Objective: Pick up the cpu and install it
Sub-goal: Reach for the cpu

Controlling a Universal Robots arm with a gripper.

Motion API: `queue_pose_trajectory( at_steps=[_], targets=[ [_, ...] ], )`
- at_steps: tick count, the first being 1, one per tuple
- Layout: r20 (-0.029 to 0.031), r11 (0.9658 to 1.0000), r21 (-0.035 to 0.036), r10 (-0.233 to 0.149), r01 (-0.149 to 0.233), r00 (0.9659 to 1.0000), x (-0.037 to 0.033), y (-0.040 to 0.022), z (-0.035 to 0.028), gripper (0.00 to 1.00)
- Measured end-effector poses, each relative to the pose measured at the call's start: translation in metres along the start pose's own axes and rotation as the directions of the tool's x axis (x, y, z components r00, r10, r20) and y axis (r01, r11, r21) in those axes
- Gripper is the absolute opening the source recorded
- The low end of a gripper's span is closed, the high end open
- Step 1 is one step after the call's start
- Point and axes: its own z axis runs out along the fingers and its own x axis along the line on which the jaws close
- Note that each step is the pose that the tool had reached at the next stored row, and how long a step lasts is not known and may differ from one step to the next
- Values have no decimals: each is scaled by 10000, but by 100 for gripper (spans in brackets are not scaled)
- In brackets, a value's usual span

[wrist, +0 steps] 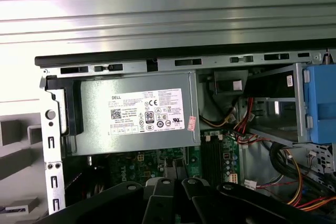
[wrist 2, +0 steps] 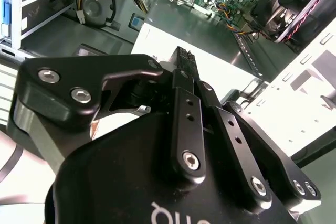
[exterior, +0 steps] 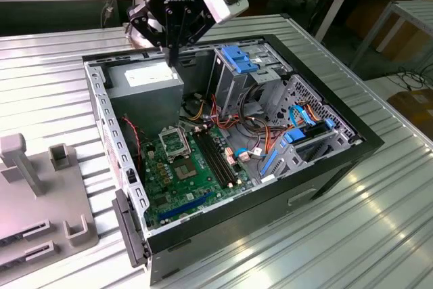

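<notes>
My gripper (exterior: 173,57) hangs fingers-down over the grey power supply (exterior: 150,78) at the back of the open computer case (exterior: 318,167). Its fingers look shut, tips together; in the second wrist view the gripper (wrist 2: 185,57) shows nothing wide between them. The cpu is hidden or out of view. On the green motherboard (exterior: 203,181) the square metal socket frame (exterior: 173,141) lies well below and in front of the gripper. I cannot tell what lies inside the frame. A small dark die (exterior: 187,167) sits just in front of it. The first wrist view looks down on the power supply (wrist: 131,114).
A drive cage with blue latches (exterior: 240,59) stands at the gripper's side toward the exterior view's right, with cable bundles (exterior: 270,120) beyond it. A grey fixture with slots and posts (exterior: 40,194) sits on the ribbed metal table (exterior: 379,221) at the exterior view's left.
</notes>
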Motion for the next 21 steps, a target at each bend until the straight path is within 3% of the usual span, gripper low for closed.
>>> queue_pose_trajectory(
  at_steps=[21],
  targets=[
    [0, 10000, 0, 1, -1, 10000, 74, -5, -2, 11]
  ],
)
